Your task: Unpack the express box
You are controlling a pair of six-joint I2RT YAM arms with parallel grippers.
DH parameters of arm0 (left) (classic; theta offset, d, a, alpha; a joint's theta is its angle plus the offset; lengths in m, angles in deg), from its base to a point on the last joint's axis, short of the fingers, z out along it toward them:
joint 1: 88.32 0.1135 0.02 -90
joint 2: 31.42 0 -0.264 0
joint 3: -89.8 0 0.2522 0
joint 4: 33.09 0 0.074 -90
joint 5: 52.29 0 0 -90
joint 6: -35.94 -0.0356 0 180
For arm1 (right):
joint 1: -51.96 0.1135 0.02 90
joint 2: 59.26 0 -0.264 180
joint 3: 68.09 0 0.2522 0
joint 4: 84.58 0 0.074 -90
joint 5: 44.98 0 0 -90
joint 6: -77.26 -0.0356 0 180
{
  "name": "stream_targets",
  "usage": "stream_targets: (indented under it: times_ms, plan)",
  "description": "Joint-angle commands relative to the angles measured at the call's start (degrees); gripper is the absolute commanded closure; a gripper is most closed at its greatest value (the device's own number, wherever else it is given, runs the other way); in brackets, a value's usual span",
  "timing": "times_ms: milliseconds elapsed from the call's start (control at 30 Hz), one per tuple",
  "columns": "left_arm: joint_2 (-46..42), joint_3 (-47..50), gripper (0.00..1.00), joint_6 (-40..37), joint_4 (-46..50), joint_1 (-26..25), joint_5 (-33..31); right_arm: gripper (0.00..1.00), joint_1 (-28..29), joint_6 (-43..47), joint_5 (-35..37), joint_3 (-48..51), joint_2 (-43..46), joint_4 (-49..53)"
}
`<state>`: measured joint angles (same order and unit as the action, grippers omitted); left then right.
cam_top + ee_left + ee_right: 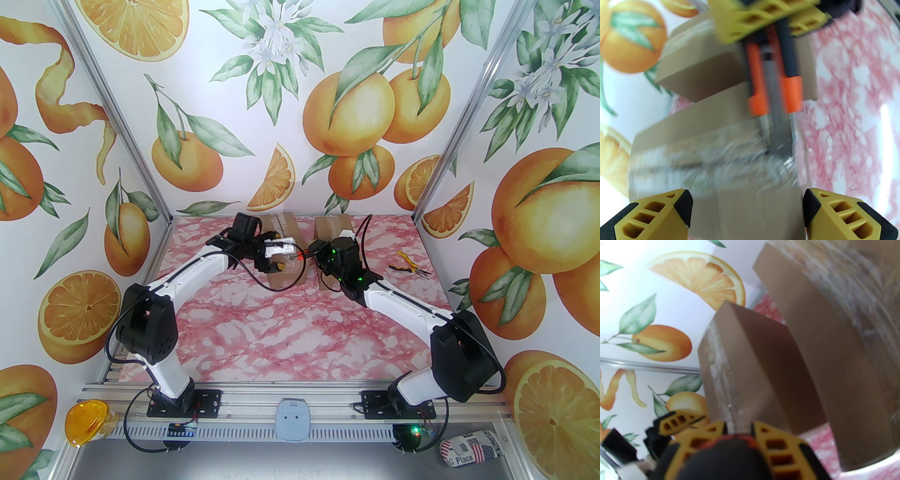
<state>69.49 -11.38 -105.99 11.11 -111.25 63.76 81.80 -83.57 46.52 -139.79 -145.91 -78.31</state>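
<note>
The express box [282, 279] is brown cardboard sealed with clear tape [712, 159], at the back middle of the table. My left gripper [281, 257] hovers over its top, open, fingertips [682, 206] wide apart with nothing between them. My right gripper [311, 253] comes in from the right, shut on an orange and black utility knife [773, 77]. The knife's blade [778, 140] rests on the tape at the box's right edge. In the right wrist view the yellow fingers [773, 441] clamp the knife's dark handle [721, 458].
A second brown box [332, 227] stands just right of the first, close behind my right wrist. Yellow-handled pliers [408, 267] lie on the pink marble table [300, 337] at the right. Walls close in the back and both sides.
</note>
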Motion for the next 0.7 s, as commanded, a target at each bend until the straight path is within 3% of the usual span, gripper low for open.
stream_targets:
  times_ms: [0, 167, 333, 500, 667]
  plan:
    - [2.82, -10.46, 0.13, 17.42, 1.06, 2.31, -0.28, 1.0, -0.07, 6.36, -2.11, -1.31, -0.25, 8.11]
    - [12.31, -25.42, 0.16, 30.42, 14.47, 2.94, -3.5, 1.0, -0.05, 10.3, -3.38, -4.46, -1.66, 10.83]
    - [15.74, -28.0, 0.17, 41.16, 15.12, 5.1, -1.59, 1.0, 0.12, 12.06, -3.78, -6.27, -2.3, 12.12]
    - [19.14, -31.29, 0.17, 40.84, 18.14, 6.01, -5.08, 1.0, 0.03, 13.7, -4.13, -6.83, -2.08, 12.67]
    - [25.01, -37.88, 0.16, 46.45, 19.02, 9.88, -2.39, 1.0, -0.62, 16.75, -7.38, -8.65, -3.57, 13.41]
